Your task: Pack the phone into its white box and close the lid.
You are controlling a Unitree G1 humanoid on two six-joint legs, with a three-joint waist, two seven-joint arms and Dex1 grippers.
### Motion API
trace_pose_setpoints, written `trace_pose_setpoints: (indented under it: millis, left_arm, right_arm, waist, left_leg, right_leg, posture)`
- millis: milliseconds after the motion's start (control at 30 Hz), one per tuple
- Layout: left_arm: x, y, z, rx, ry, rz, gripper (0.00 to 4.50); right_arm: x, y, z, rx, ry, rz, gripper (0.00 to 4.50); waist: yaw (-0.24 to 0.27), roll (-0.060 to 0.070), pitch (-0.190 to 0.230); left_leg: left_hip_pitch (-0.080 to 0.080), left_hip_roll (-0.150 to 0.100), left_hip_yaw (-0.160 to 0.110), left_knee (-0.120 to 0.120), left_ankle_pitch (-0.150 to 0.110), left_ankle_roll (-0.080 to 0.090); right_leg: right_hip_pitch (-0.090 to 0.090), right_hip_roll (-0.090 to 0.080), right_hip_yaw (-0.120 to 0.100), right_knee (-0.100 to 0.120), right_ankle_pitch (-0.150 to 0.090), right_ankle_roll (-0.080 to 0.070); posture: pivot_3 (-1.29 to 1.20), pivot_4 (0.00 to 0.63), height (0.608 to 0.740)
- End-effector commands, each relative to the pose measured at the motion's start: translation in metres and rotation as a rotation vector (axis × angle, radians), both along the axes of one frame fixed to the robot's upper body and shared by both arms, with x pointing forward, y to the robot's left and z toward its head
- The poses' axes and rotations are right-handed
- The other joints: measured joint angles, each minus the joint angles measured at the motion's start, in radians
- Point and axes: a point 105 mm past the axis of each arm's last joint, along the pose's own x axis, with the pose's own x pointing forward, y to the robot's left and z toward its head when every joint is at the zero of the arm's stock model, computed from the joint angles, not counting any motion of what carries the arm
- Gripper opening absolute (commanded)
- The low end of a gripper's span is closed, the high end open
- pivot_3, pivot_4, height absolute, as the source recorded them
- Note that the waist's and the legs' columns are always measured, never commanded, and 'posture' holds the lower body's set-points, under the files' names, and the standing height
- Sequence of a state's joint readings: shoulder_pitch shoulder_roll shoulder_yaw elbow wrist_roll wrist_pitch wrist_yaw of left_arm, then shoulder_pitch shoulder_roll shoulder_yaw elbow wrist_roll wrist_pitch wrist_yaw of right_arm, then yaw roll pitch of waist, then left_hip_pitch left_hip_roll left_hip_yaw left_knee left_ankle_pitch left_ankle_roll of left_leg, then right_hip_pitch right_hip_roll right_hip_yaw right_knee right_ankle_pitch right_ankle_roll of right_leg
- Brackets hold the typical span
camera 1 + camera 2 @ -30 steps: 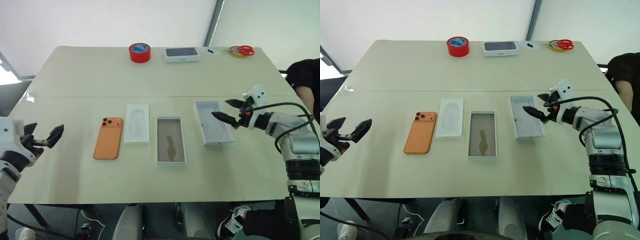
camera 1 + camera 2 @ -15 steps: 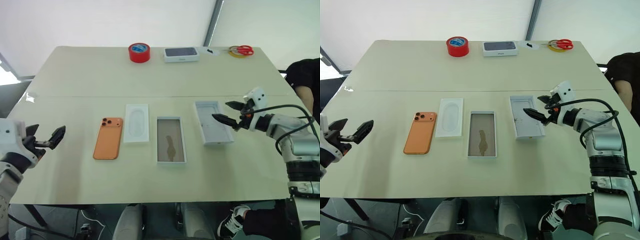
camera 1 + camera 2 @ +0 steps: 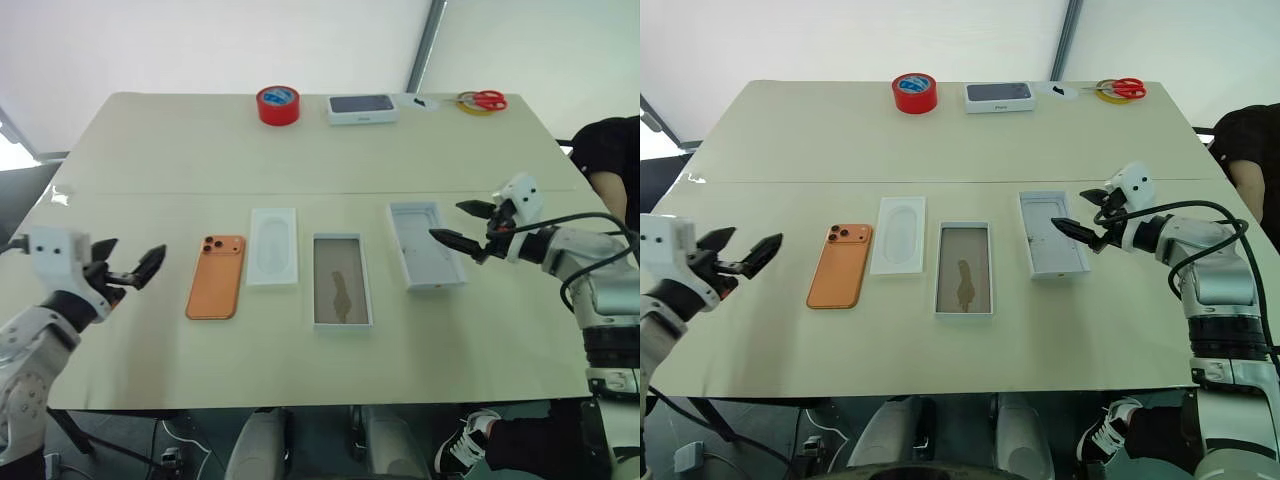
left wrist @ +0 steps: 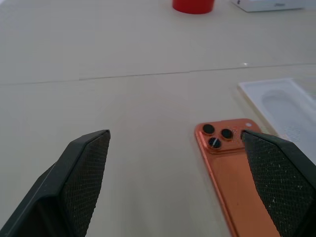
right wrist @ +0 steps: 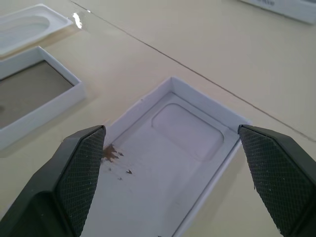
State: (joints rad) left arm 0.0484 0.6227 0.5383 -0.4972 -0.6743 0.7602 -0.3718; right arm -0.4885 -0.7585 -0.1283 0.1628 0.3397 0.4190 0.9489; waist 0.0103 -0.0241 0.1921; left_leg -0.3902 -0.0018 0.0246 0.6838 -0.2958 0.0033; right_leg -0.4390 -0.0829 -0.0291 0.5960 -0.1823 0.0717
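We hold both tools wide open and empty: left tool (image 3: 128, 272) beside the phone (image 3: 216, 276), which may skid across the tabletop (image 3: 300, 150); right tool (image 3: 464, 225) could nudge the lid (image 3: 427, 244).

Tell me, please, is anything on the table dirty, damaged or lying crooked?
Yes. The lid lies open side up, with small brown specks on its pale inside. The white box has a dark smudge on its tan floor.

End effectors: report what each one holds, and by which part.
Nothing is held. The left end effector is open beside the phone; the right end effector is open at the lid, both apart from them.
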Motion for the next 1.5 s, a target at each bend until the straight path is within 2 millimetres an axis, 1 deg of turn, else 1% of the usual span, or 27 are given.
trace_pose_setpoints:
  millis: [33, 100, 200, 333, 400, 500, 600, 733, 1033, 1233, 1367, 1467, 1500]
  left_arm:
    - [-0.001, -0.037, 0.006, -0.011, 0.006, -0.172, 4.43]
    - [0.001, -0.051, 0.003, -0.026, 0.037, -0.226, 4.43]
    - [0.018, -0.069, -0.002, -0.085, 0.097, -0.202, 4.43]
    - [0.04, -0.077, -0.009, -0.151, 0.214, -0.139, 4.43]
    - [0.046, -0.086, -0.007, -0.207, 0.237, -0.155, 4.43]
    - [0.05, -0.096, -0.019, -0.178, 0.374, -0.165, 4.43]
    - [0.056, -0.099, -0.024, -0.182, 0.431, -0.143, 4.43]
    - [0.063, -0.098, -0.03, -0.2, 0.474, -0.095, 4.43]
    - [0.068, -0.123, -0.031, -0.252, 0.513, -0.171, 4.43]
    - [0.071, -0.122, -0.034, -0.27, 0.541, -0.147, 4.43]
    - [0.073, -0.125, -0.037, -0.311, 0.561, -0.144, 4.43]
    - [0.076, -0.124, -0.039, -0.322, 0.571, -0.125, 3.62]
    - [0.076, -0.123, -0.039, -0.322, 0.576, -0.115, 3.21]
  right_arm:
    - [-0.011, 0.021, 0.021, -0.023, -0.062, 0.092, 4.47]
    - [-0.018, 0.032, 0.021, -0.045, -0.056, 0.131, 4.47]
    - [-0.028, 0.049, 0.014, -0.108, -0.039, 0.193, 4.47]
    - [-0.038, 0.064, 0.01, -0.135, -0.022, 0.237, 4.47]
    - [-0.042, 0.069, 0.009, -0.131, -0.017, 0.254, 4.47]
    - [-0.048, 0.077, 0.008, -0.13, -0.014, 0.281, 4.47]
    - [-0.051, 0.079, 0.008, -0.128, -0.012, 0.283, 4.47]
    - [-0.053, 0.079, 0.006, -0.126, -0.009, 0.28, 4.47]
    - [-0.053, 0.078, 0.005, -0.135, -0.014, 0.27, 4.47]
    - [-0.052, 0.08, 0.006, -0.137, -0.02, 0.281, 4.47]
    - [-0.054, 0.084, 0.007, -0.144, -0.017, 0.307, 4.47]
    - [-0.058, 0.089, 0.005, -0.158, -0.001, 0.337, 4.5]
    - [-0.06, 0.091, 0.004, -0.169, 0.009, 0.351, 4.5]
  waist:
    - [0.001, 0.0, 0.0]
    - [0.001, 0.0, 0.0]
    - [0.004, 0.0, 0.0]
    - [0.002, -0.001, 0.0]
    - [0.001, -0.001, 0.0]
    - [0.0, -0.001, 0.0]
    - [0.001, -0.001, 0.0]
    - [0.003, -0.001, 0.0]
    - [0.002, -0.001, 0.0]
    - [0.002, -0.001, 0.0]
    - [0.002, -0.001, 0.0]
    - [0.002, -0.001, 0.0]
    - [0.002, -0.001, 0.0]
  left_leg:
    - [0.0, 0.0, 0.0, 0.0, 0.0, 0.0]
    - [0.0, 0.0, 0.0, 0.0, 0.0, 0.0]
    - [0.0, 0.0, -0.001, 0.001, 0.0, 0.0]
    - [0.001, -0.001, -0.002, 0.001, 0.0, 0.0]
    - [0.001, -0.001, -0.002, 0.001, 0.0, 0.0]
    - [0.001, -0.001, -0.002, 0.001, 0.0, 0.0]
    - [0.001, -0.002, -0.003, 0.001, 0.0, 0.0]
    - [0.001, -0.002, -0.003, 0.001, 0.0, 0.0]
    - [0.001, -0.002, -0.003, 0.001, 0.001, -0.001]
    - [0.001, -0.003, -0.003, 0.001, 0.001, -0.001]
    - [0.001, -0.003, -0.003, 0.001, 0.001, -0.001]
    - [0.001, -0.003, -0.003, 0.001, 0.001, -0.001]
    - [0.001, -0.003, -0.003, 0.001, 0.001, -0.001]
  right_leg:
    - [0.0, 0.0, 0.0, 0.0, 0.0, 0.0]
    - [0.0, 0.0, 0.0, 0.0, 0.0, 0.0]
    - [0.001, 0.0, 0.0, 0.0, 0.0, 0.0]
    - [0.002, 0.0, 0.0, 0.0, 0.002, 0.003]
    - [0.003, 0.0, 0.0, 0.0, 0.002, 0.004]
    - [0.002, 0.0, -0.001, 0.0, 0.002, 0.004]
    - [0.003, 0.001, -0.001, 0.001, 0.002, 0.004]
    - [0.003, 0.001, -0.001, 0.0, 0.002, 0.004]
    - [0.003, 0.001, -0.001, 0.0, 0.002, 0.003]
    - [0.003, 0.001, -0.001, 0.0, 0.002, 0.003]
    - [0.003, 0.001, -0.001, 0.0, 0.002, 0.003]
    - [0.003, 0.001, -0.001, 0.0, 0.002, 0.003]
    - [0.003, 0.001, -0.001, 0.0, 0.002, 0.003]
  posture:
    - [0.0, 0.15, 0.732]
    - [0.0, 0.15, 0.732]
    - [0.0, 0.15, 0.732]
    - [0.0, 0.15, 0.732]
    - [0.0, 0.15, 0.732]
    - [0.0, 0.15, 0.732]
    - [0.0, 0.15, 0.732]
    - [0.0, 0.15, 0.732]
    - [0.0, 0.15, 0.732]
    - [0.0, 0.15, 0.732]
    - [0.0, 0.15, 0.732]
    - [0.0, 0.15, 0.732]
    - [0.0, 0.15, 0.732]
